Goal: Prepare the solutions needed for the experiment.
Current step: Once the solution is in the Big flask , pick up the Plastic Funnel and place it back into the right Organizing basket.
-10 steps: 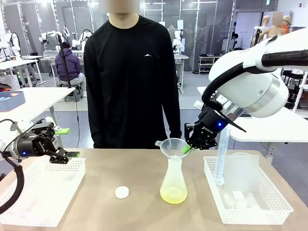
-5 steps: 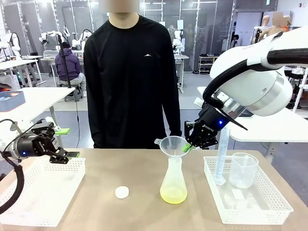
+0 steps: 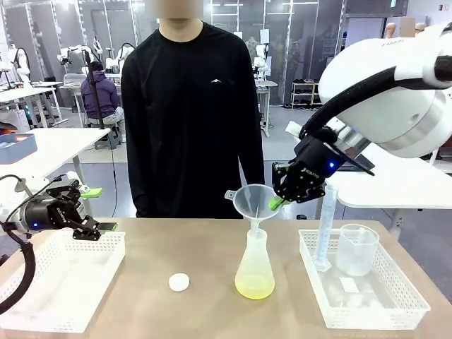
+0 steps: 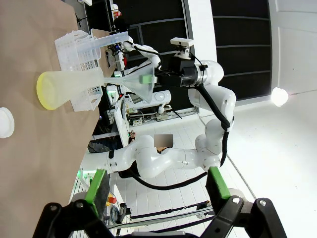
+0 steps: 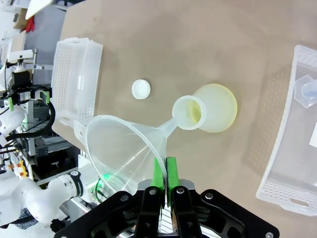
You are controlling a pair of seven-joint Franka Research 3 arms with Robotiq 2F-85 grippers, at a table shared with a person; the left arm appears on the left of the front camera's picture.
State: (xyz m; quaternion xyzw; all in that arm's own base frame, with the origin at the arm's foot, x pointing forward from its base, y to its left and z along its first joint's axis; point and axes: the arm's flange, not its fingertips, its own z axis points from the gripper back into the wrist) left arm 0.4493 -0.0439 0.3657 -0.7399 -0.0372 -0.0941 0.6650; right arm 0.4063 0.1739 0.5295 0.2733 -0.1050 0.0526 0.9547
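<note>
My right hand [image 3: 277,203] is clamped together on the rim of the funnel [image 3: 256,201], the thin wall pinched between its pads. The funnel hangs tilted, its stem tip at the mouth of the flask [image 3: 254,263]; I cannot tell whether the tip is clear of the neck. My left hand [image 3: 99,209] is spread apart and holds nothing, hovering over the far right corner of the left basket [image 3: 42,311].

The solution [image 3: 254,287] is a shallow pale yellow-green pool at the bottom of the flask, which stands upright mid-counter, just beside the white cap [image 3: 179,282].

I judge the flask to be very light: frosted plastic with so little liquid gives it almost no ballast, so a snagged stem could tip or drag it. Its wide base helps. The plastic looks smooth and probably slippery, and the cone would squeeze out of a grip low down. I would take it at the narrow neck, just under the lip, and carry it level. The funnel looks stiff but thin, and held at one edge it may swivel.
</note>
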